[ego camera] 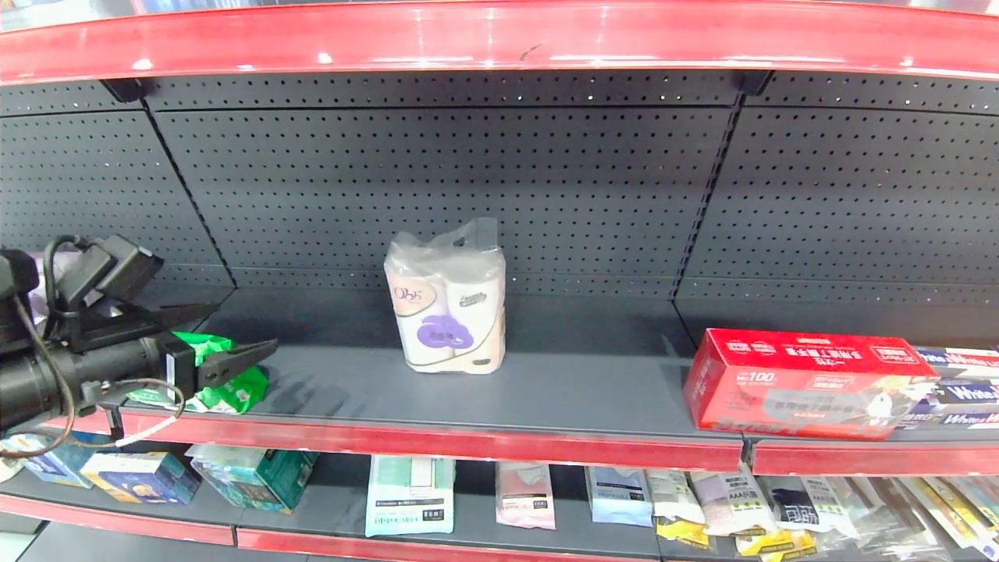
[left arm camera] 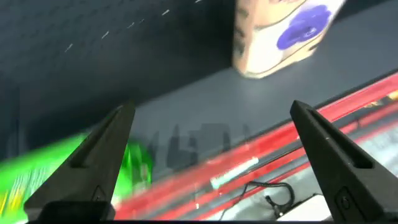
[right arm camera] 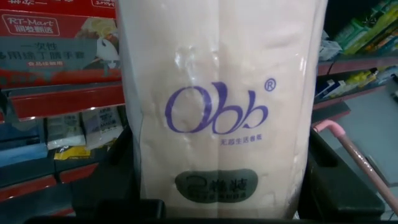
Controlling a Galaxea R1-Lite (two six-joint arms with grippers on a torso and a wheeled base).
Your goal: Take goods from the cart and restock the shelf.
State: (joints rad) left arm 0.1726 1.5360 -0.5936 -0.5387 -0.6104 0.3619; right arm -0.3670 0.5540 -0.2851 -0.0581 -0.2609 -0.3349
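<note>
**Fingers: left pair wide at the shelf, right pair closed on a roll pack**

Left fingers (ego camera: 238, 359) sit at the left edge of the head view, level with the front of the shelf (ego camera: 546, 390). They are spread wide with nothing between them. The left wrist view shows the same left fingers (left arm camera: 102, 155) parted, with bare shelf and its red lip (left arm camera: 348, 112) in the gap.

A green packet (ego camera: 226, 386) lies on the shelf at lower left of the head view, just behind and under the nearer finger. We cannot tell whether the two touch. In the left wrist view the green packet (left arm camera: 37, 180) shows beside one finger.

Right fingers (right arm camera: 333, 186) flank a held roll pack (right arm camera: 217, 112), one dark finger on each side of it, gripping it upright. This cream pack of paper rolls, wrapped in clear film, is not on the shelf. Behind it we see shelving with goods and a pink bar (right arm camera: 354, 155).

A standing roll pack (ego camera: 446, 304) rests upright near the middle of the head view, well apart from the left fingers, its plastic handle sticking up. It also appears beyond the open fingers in the left wrist view (left arm camera: 286, 31).

A red box (ego camera: 796, 382) lies flat at the right of the head view, at the front of the shelf, with blue-and-white boxes just beside it. A dark pegboard (ego camera: 437, 179) backs the shelf. On the lower shelf (ego camera: 468, 538), along the bottom of the head view, we see packets and boxes in a row.
</note>
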